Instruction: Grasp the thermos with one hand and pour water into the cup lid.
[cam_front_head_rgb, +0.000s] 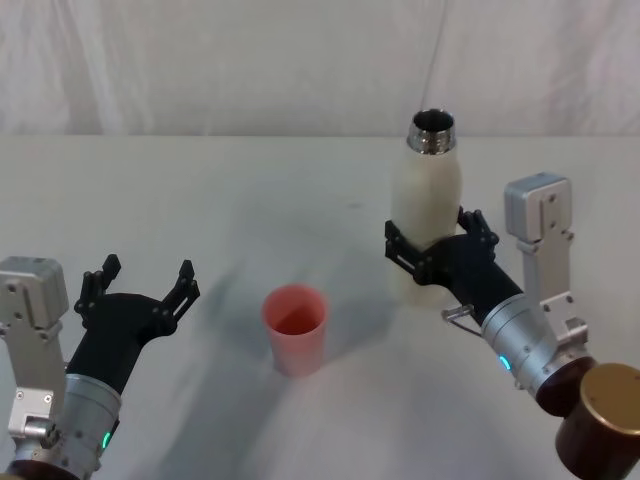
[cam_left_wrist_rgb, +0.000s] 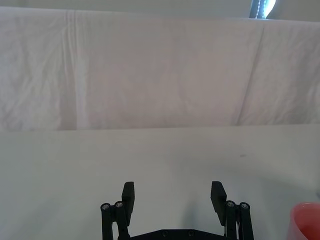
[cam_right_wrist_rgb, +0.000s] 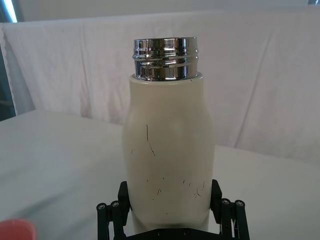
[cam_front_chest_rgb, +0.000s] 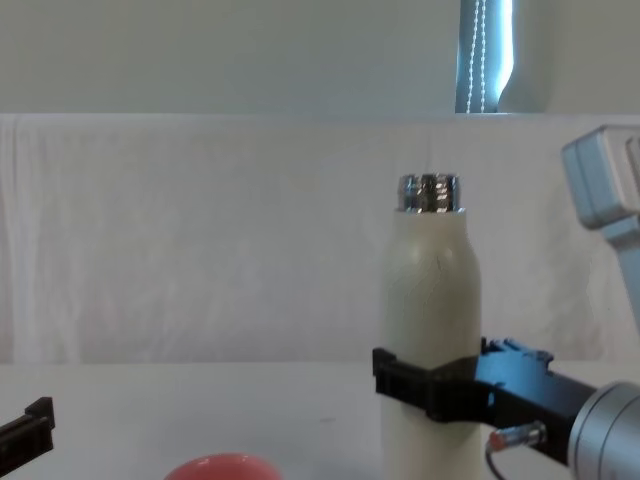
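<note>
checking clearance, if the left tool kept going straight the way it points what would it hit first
Likely nothing on the table: the left tool, open, points over bare table toward the white backdrop cloth. The cup lid sits off to its side.

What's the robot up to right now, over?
Right gripper shut on thermos, upright, neck uncapped. Left gripper open, idle on the left. Cup lid upright between them. Nothing in the way.

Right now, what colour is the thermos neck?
Shiny chrome silver, above the cream-white thermos body; clearest in the right wrist view.
</note>
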